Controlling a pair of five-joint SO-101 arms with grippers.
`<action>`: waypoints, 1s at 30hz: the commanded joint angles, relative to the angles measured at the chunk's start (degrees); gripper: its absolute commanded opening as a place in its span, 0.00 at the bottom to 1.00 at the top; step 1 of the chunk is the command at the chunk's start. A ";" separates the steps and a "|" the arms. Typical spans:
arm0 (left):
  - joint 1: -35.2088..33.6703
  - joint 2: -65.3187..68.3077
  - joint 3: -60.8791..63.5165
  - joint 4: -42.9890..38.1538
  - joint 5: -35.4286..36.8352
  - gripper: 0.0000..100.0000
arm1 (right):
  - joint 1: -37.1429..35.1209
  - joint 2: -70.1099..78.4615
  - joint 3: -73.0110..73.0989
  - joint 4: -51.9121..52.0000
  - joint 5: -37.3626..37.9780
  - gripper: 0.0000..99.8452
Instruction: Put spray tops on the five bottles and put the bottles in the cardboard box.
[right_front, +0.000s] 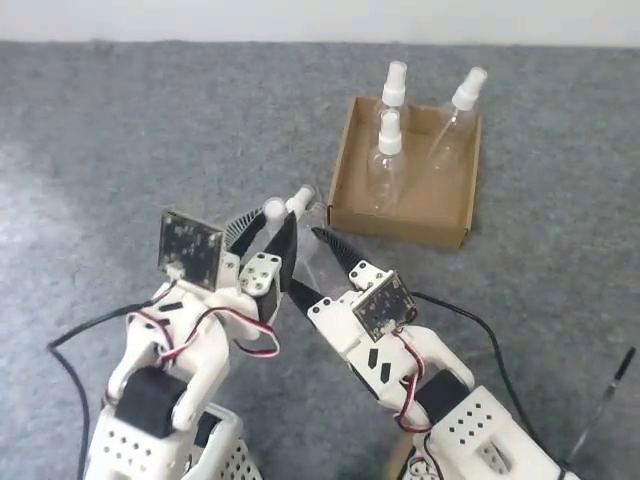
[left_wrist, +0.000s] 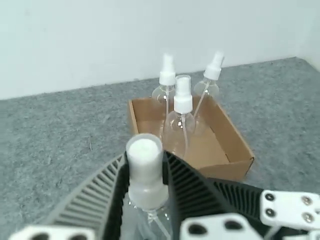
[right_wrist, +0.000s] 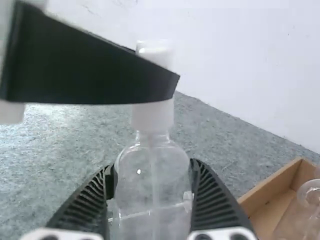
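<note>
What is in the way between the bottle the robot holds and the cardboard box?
Nothing visible. Only bare grey carpet lies between the held bottle and the cardboard box. Three bottles sit inside it, with free floor on the near side.

Both arms lean in side by side, wrists angled together, the left gripper (left_wrist: 145, 167) pinched tight on the white spray top (left_wrist: 144, 150) and the right gripper (right_wrist: 152, 172) clamped round the clear bottle (right_wrist: 150, 200) just beneath.

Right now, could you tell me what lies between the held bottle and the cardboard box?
Nothing: only a strip of bare grey carpet separates bottle and cardboard box, per the high view.
</note>
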 joint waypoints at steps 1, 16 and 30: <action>-0.70 -0.44 0.57 1.76 -0.79 0.11 | 3.12 -1.98 -1.85 -2.42 -1.05 0.01; -6.59 -0.44 -0.75 1.41 -0.62 0.18 | 3.30 -1.71 -1.85 -2.42 -0.97 0.01; -10.20 -0.35 -0.75 1.32 -0.53 0.18 | 3.38 -1.63 -1.85 -2.42 -1.05 0.01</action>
